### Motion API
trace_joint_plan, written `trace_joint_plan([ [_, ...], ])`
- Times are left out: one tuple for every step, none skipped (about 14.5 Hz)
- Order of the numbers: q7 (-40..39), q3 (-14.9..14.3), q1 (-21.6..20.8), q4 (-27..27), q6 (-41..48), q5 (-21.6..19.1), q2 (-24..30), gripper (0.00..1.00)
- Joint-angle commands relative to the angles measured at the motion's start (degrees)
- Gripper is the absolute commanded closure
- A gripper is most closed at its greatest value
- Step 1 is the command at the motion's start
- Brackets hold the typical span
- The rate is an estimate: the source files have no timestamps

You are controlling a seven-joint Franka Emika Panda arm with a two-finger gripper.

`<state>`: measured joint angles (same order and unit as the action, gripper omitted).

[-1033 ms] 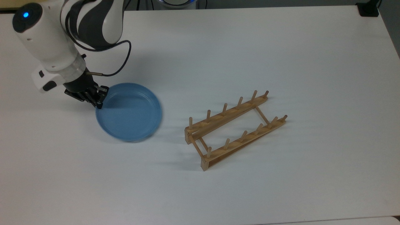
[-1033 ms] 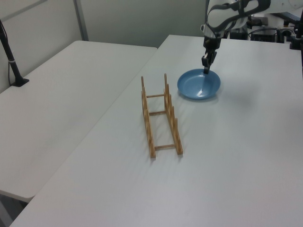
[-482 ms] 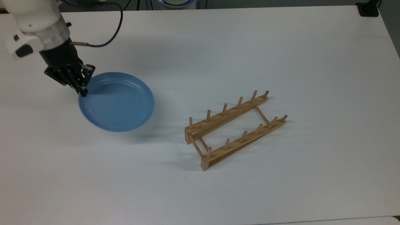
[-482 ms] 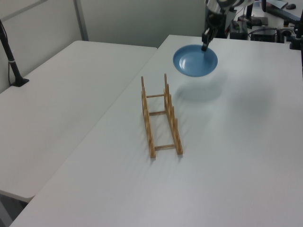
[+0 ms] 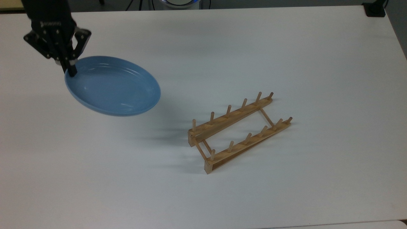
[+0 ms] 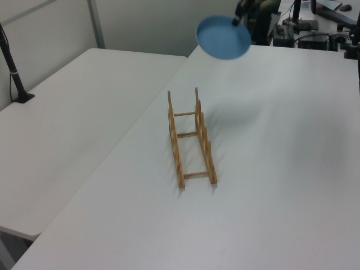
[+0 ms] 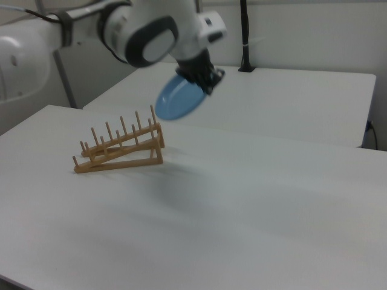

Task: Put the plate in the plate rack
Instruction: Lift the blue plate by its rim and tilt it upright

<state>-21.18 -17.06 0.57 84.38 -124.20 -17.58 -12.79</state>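
The light-blue plate (image 5: 113, 86) hangs tilted in the air, well above the white table, with my gripper (image 5: 70, 68) shut on its rim at the top view's left. In the left view the plate (image 6: 224, 37) sits high near the top edge, held by the gripper (image 6: 237, 19). The right view shows the plate (image 7: 178, 98) tipped down under the gripper (image 7: 202, 80). The wooden plate rack (image 5: 239, 131) stands empty on the table to the top view's right of the plate; it also appears as the rack (image 6: 191, 138) in the left view and the rack (image 7: 120, 148) in the right view.
The white table (image 5: 286, 57) spreads wide around the rack. A second white table (image 6: 73, 112) adjoins on the left view's left, with a black pole (image 6: 12, 67) on it. The same black pole (image 7: 245, 36) rises behind in the right view.
The gripper has lifted the plate off the table, rising and carrying it toward the top view's upper left, and the plate now tilts more.
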Motion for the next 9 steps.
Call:
trace_joint_plan([
  [-0.97, -4.99, -9.52, 0.35, -8.67, 0.78, 2.06, 1.0],
  [-0.8, -5.78, -11.54, -0.44, -10.26, 2.8, 1.89, 1.0],
  [0.16, -7.53, -14.34, -1.49, -11.06, 6.12, 1.54, 1.0],
  [1.39, -8.76, -16.29, -2.37, -11.07, 8.07, 1.27, 1.0],
  [2.19, -9.82, -18.31, -2.64, -11.07, 10.26, 0.84, 1.0],
  [3.41, -10.87, -20.5, -2.73, -11.15, 12.46, 0.14, 1.0],
  [5.08, -12.1, -22.7, -2.73, -11.24, 14.66, -0.22, 1.0],
  [6.92, -13.25, -25.16, -2.73, -11.33, 17.2, -0.4, 1.0],
  [8.77, -13.95, -27.36, -2.73, -11.33, 20.01, -0.4, 1.0],
])
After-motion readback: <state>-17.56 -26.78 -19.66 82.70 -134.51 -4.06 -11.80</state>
